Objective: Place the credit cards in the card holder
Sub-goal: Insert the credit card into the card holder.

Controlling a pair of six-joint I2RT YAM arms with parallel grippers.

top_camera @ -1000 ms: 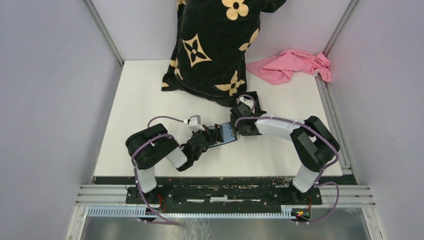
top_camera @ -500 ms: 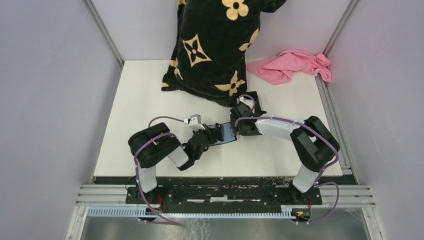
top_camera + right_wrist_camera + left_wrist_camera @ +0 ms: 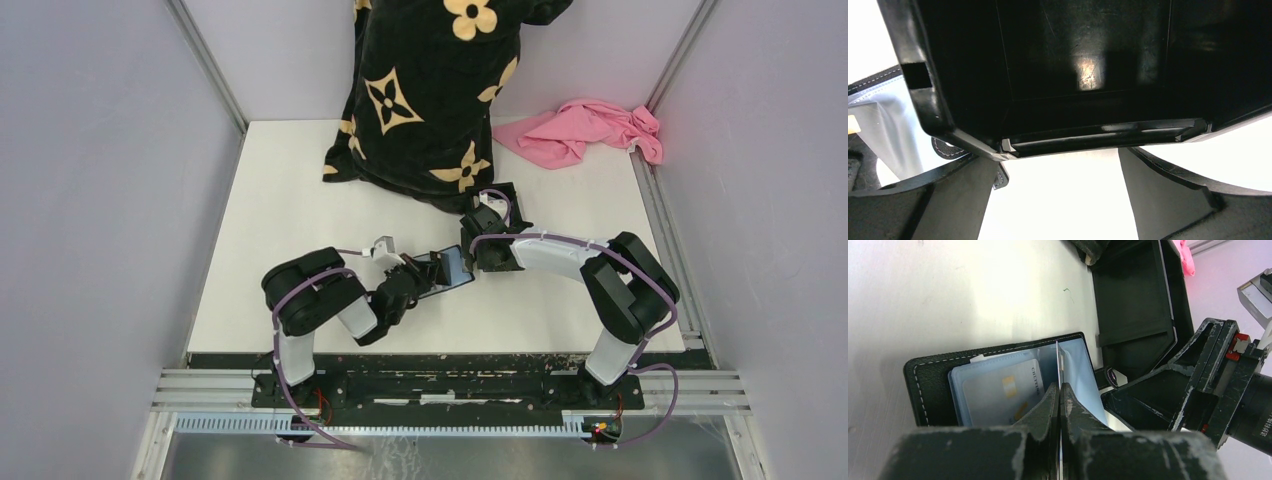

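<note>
The black card holder [image 3: 928, 385] lies open on the white table, and its stitched edge also shows in the right wrist view [image 3: 943, 146]. A whitish-grey credit card [image 3: 998, 395] sits in its left inner pocket. At the holder's fold a thin light-blue sheet, seemingly the blue credit card [image 3: 1083, 375], stands on edge. My left gripper [image 3: 1059, 385] is shut on it. From above, this blue face [image 3: 452, 265] tilts up beside the left gripper [image 3: 425, 272]. My right gripper [image 3: 1058, 190] is open with only bare table between its fingers, just right of the holder [image 3: 482, 232].
A larger black shallow tray [image 3: 1133, 300] with a cut corner lies directly ahead of the right gripper [image 3: 1088, 50]. A black cloth with tan flowers [image 3: 425, 90] hangs at the back, and a pink cloth [image 3: 585, 130] lies at the back right. Grey walls enclose the table.
The left arm has shifted a little to the right, still shut on the thin sheet at the holder. The right arm has not moved.
</note>
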